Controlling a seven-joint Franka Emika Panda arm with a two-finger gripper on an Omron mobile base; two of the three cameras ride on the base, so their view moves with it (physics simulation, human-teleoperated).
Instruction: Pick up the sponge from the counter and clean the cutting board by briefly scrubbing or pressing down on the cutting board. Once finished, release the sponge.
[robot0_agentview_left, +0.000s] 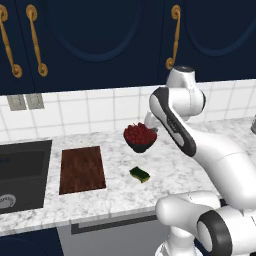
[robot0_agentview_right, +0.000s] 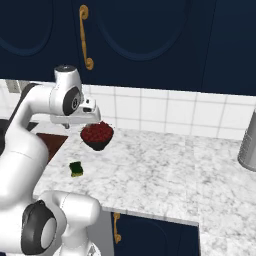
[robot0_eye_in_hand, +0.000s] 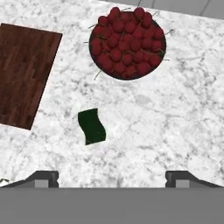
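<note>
The sponge (robot0_agentview_left: 140, 174) (robot0_agentview_right: 76, 168) (robot0_eye_in_hand: 92, 127) lies dark green side up on the speckled counter (robot0_agentview_left: 175, 165) (robot0_eye_in_hand: 166, 118), by itself between the board and the bowl. To its left rests the dark reddish-brown cutting board (robot0_agentview_left: 82, 169) (robot0_agentview_right: 50, 140) (robot0_eye_in_hand: 24, 74), flat and bare. My gripper (robot0_eye_in_hand: 113, 178) hangs well above the counter and looks straight down. It is open, its fingertips (robot0_eye_in_hand: 43, 177) are wide apart, and nothing is between them. In the hand view the sponge sits just ahead of the gap, a little left of centre.
A dark bowl of red cherries (robot0_agentview_left: 140, 136) (robot0_agentview_right: 97, 135) (robot0_eye_in_hand: 127, 41) stands just behind the sponge. The dark sink basin (robot0_agentview_left: 22, 175) lies left of the board. A grey metal canister (robot0_agentview_right: 248, 142) stands at the far right. A tiled wall and navy cabinets rise behind.
</note>
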